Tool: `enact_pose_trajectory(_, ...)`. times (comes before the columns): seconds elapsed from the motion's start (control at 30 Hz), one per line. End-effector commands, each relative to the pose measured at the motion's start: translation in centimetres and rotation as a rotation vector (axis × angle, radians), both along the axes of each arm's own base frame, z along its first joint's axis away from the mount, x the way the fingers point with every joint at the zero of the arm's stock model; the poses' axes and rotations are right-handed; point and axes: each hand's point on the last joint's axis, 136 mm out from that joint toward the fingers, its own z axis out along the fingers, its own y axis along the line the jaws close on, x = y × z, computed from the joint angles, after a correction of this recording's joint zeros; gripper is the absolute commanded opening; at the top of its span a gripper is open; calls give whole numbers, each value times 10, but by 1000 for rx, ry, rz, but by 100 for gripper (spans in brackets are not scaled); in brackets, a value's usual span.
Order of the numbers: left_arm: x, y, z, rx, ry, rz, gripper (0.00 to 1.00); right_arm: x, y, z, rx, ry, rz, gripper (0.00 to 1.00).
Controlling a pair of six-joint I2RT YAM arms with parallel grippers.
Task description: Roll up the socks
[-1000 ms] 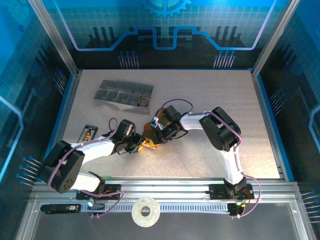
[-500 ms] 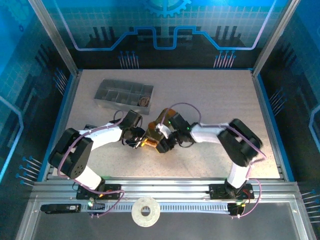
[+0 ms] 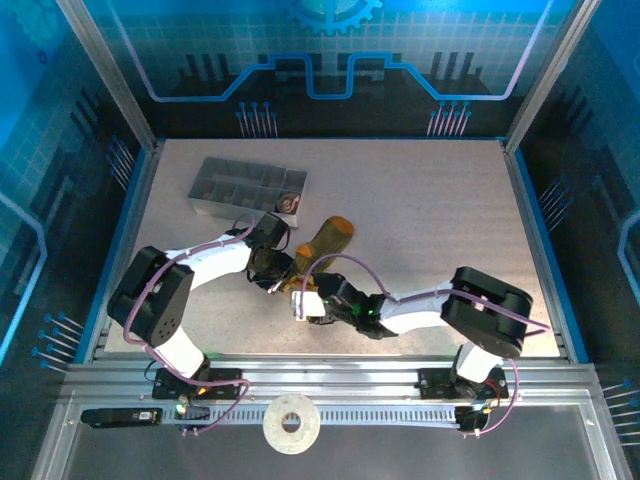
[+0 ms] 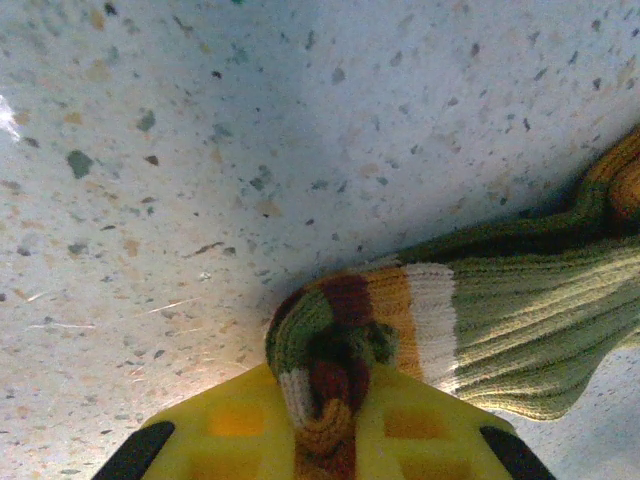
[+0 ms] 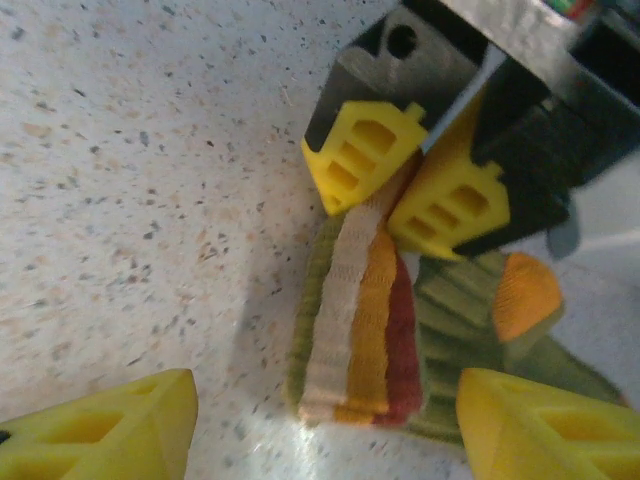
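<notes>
Left holds sock, ctr; tray [image 3: 225,185] far-left; rt free.

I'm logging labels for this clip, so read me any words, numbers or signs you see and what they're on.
No readable text.
The sock has stripes alone, the tray is plain, and the back wall carries a gear and line pattern without letters.
Any marking on the black box at the front rail is too small to read.

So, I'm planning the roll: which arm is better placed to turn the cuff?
Left, probably: the left gripper clamps the sock at its cuff; the right gripper is open, gripping nothing.
</notes>
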Motion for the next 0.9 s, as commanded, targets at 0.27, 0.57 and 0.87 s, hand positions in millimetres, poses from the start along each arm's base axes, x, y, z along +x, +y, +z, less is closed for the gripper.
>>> enact_pose_trajectory(0.27,-44,19,-22,92,180,-35,14,33,7,-37,-221,-42,-95,25)
enact_pose_trajectory(0.57,-25,24,21,5,49,78,58,-12,-15,-65,-121,388,-108,0)
enact_pose_trajectory(0.87,1,11,39,-166,-150,89,65,-33,-23,-74,55,798,-166,0)
